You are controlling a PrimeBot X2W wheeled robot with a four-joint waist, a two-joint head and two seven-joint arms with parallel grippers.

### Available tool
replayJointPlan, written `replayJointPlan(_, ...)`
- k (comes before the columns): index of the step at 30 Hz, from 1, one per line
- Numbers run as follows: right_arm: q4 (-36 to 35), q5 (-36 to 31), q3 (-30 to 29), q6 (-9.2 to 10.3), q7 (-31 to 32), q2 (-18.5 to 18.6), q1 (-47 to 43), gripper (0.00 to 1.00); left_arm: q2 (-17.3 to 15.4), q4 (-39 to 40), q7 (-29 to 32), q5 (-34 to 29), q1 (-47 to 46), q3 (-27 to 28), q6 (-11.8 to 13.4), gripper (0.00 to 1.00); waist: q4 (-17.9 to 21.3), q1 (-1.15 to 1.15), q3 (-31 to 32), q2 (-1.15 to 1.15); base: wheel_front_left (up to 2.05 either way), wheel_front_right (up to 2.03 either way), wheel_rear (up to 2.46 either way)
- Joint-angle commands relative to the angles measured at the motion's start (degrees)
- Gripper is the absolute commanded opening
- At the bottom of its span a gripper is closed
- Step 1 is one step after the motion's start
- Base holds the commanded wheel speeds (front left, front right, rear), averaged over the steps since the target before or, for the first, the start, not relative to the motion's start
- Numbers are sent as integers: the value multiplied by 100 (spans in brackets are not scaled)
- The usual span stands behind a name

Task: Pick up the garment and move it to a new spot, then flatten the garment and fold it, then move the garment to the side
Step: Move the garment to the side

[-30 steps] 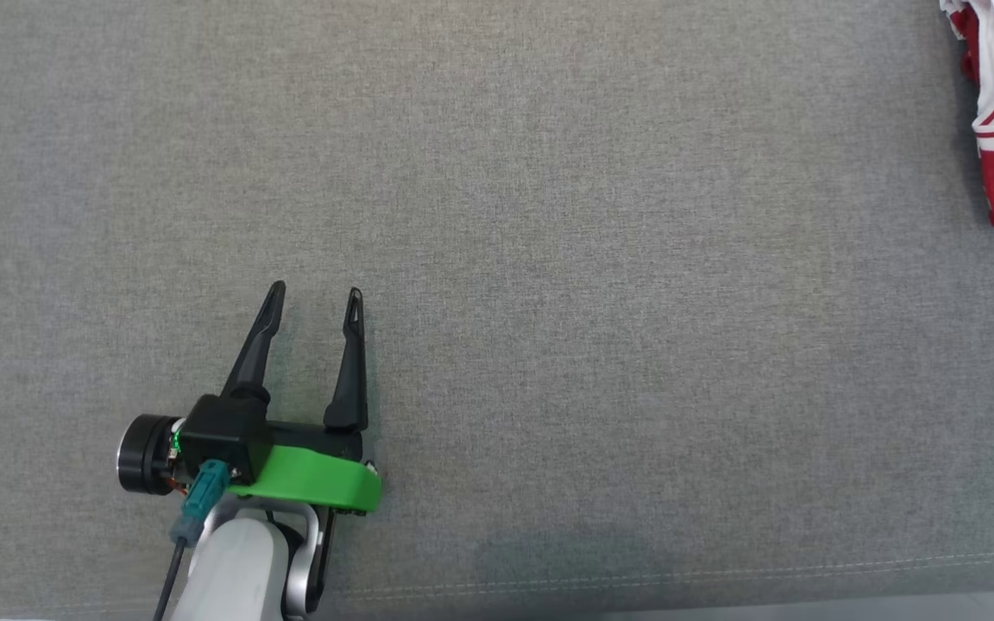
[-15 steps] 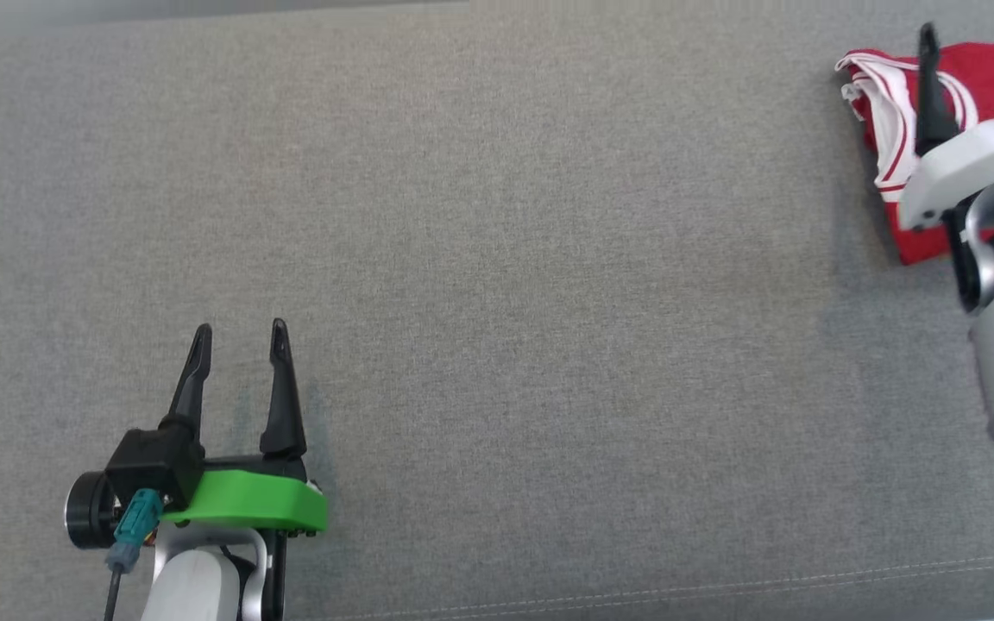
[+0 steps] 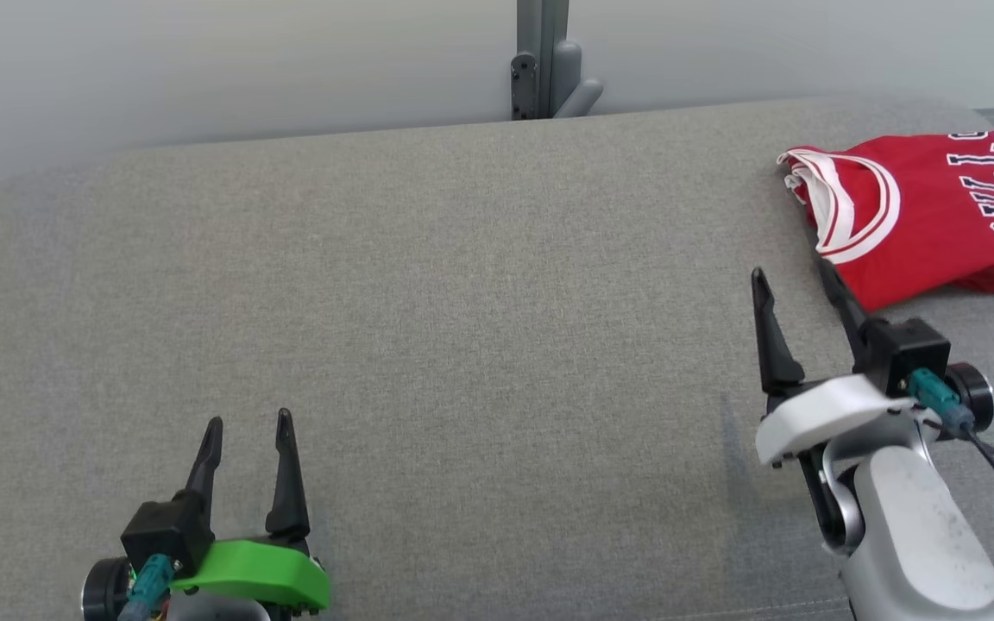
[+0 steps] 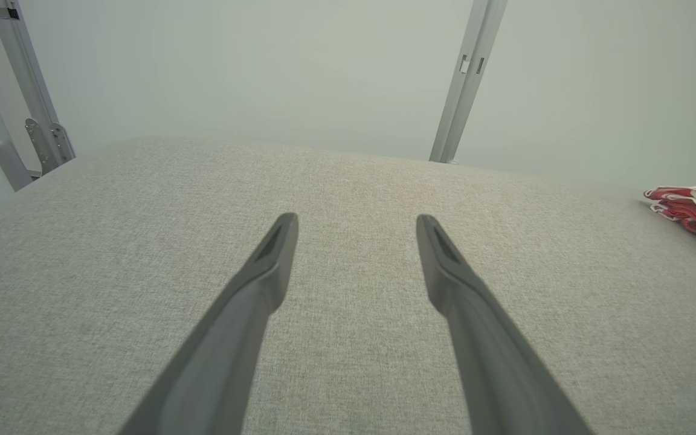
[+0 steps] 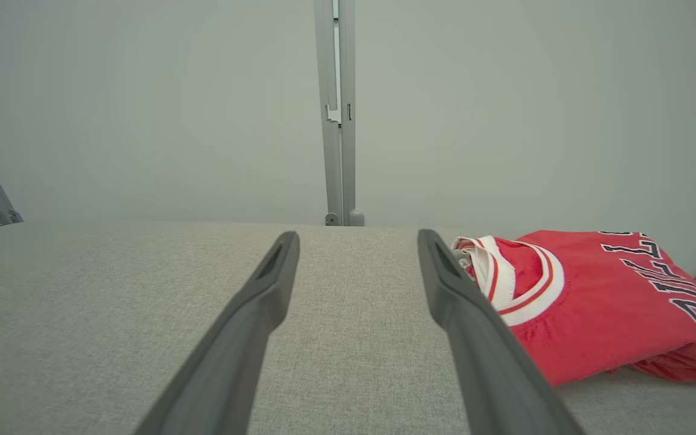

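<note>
**Both grippers empty, jersey parked far R: clear out w/o snagging it**

The right gripper's fingers (image 5: 263, 290) are spread wide w/ nothing btwn them. The left gripper's fingers (image 4: 263, 284) are the same, wide & empty.

The right gripper (image 3: 789, 267) is held well above the grey cushion (image 3: 497, 302), tips aimed at the near-left corner of the garment (image 3: 920, 216). Its outer finger looks close to the red hem from above, but is too high to brush it. The left gripper (image 3: 248, 417) is well apart from the garment, at the cushion's near-left over bare fabric.

The garment is a red jersey w/ white collar trim & dark lettering, lying at the far right of the cushion. It looks folded into a compact stack, w/ layers showing along the near edge.

Judgement: fold & side-move look done, so the step in hand is prob. getting the arms off w/o spoiling the stack. To do it well:
- Keep the right gripper high during any sideways travel, so the outer finger can't catch the hem or drag the top layer.
- No closing near the cloth.
- The left arm needs no special care, as nothing lies near it.
- If the stack must go further right, come in at the folded edge & pinch all layers together, not just the top one.
</note>
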State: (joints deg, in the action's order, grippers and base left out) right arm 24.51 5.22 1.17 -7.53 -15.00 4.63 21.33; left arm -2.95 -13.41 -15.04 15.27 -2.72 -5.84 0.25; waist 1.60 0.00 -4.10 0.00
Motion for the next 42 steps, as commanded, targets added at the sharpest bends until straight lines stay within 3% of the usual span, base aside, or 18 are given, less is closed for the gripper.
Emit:
replayJointPlan(1, -126, -81, -4, 10, -21, -24, -199, 100, -4, -32, -16, 39, 95, -18, -17, 100, -29, 0, 235, 0, 0, 0, 0)
replayJointPlan(7, -777, -293, 96, 9, -4, -163, -1068, 100, -5, -108, -17, -59, 294, -27, 104, 100, -46, 0, 449, 0, 0, 0, 0)
replayJointPlan(16, -1444, 563, 402, 9, 2, -164, -1968, 100, -3, 42, -17, -226, 513, -46, 249, 100, -84, 0, 557, 0, 0, 0, 0)
replayJointPlan(42, -1367, 604, 297, 8, -6, -168, -2013, 100, -1, -118, -17, -223, 487, -108, 286, 100, -139, 0, 561, 0, 0, 0, 0)
